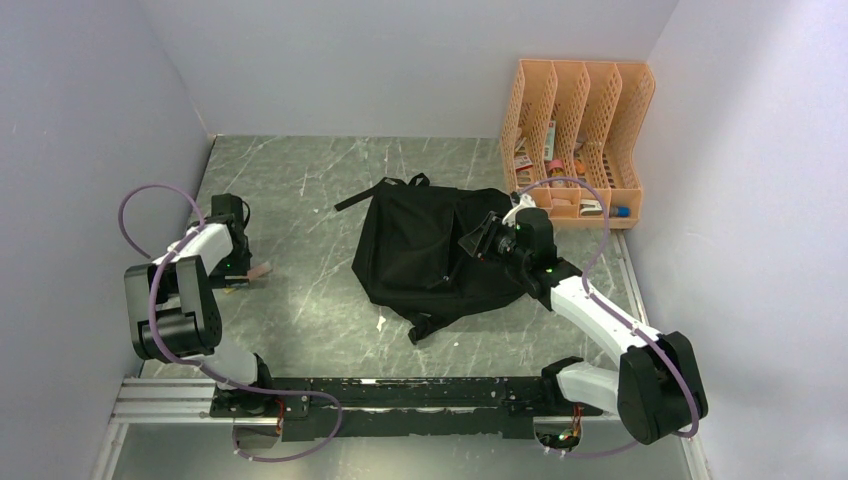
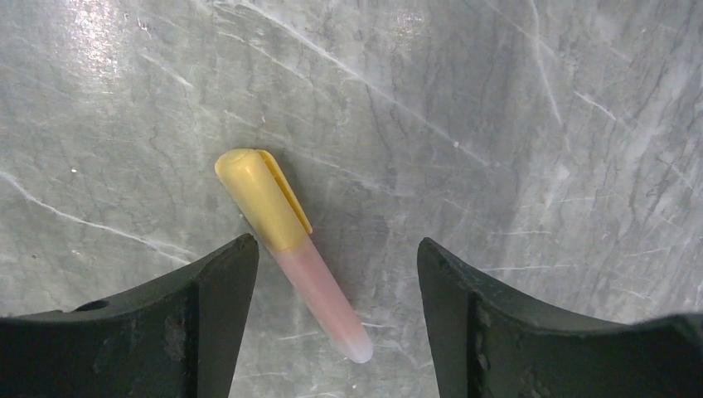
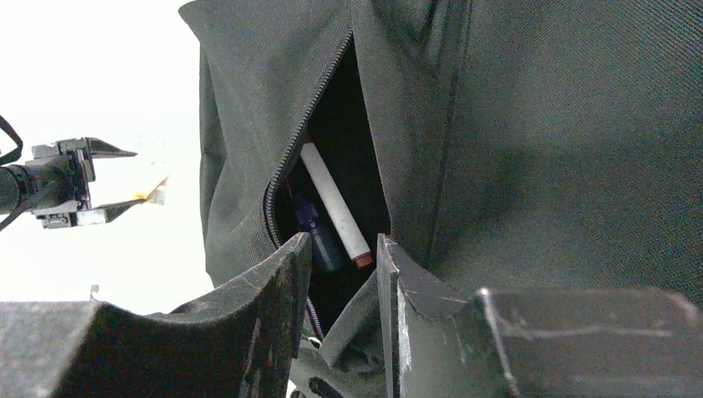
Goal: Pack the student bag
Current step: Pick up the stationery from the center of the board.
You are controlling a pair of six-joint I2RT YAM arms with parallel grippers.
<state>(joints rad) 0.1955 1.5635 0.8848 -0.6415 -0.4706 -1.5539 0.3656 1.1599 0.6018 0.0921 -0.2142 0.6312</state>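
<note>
The student bag (image 1: 420, 255) lies flat on the worktop (image 1: 300, 180), a little right of centre, with straps trailing off its back-left and near edges. In the right wrist view its side pocket (image 3: 332, 124) gapes along an unzipped edge. Inside are a white marker (image 3: 336, 203) with a reddish end, lying slantwise, and a dark blue pen-like item (image 3: 319, 236) beside it. The right gripper (image 3: 344, 249) sits at the pocket's lower lip, its jaws drawn close with a clear gap and nothing pinched between them.

Just beyond the bag, in the back right corner, an orange slotted file organiser (image 1: 580, 130) stands against the walls. Its four slots hold small coloured items too small to name.

A broad stretch of bare marbled worktop separates the bag from the left gripper (image 2: 336, 245) near the left edge. There a marker pen (image 2: 290, 249) with a yellow cap and pale pink barrel lies diagonally. The gripper's jaws stand apart, straddling the barrel, which lies nearer one finger. Walls close off the left, back and right edges, and the arms' mounting rail (image 1: 400, 395) runs along the near edge.
</note>
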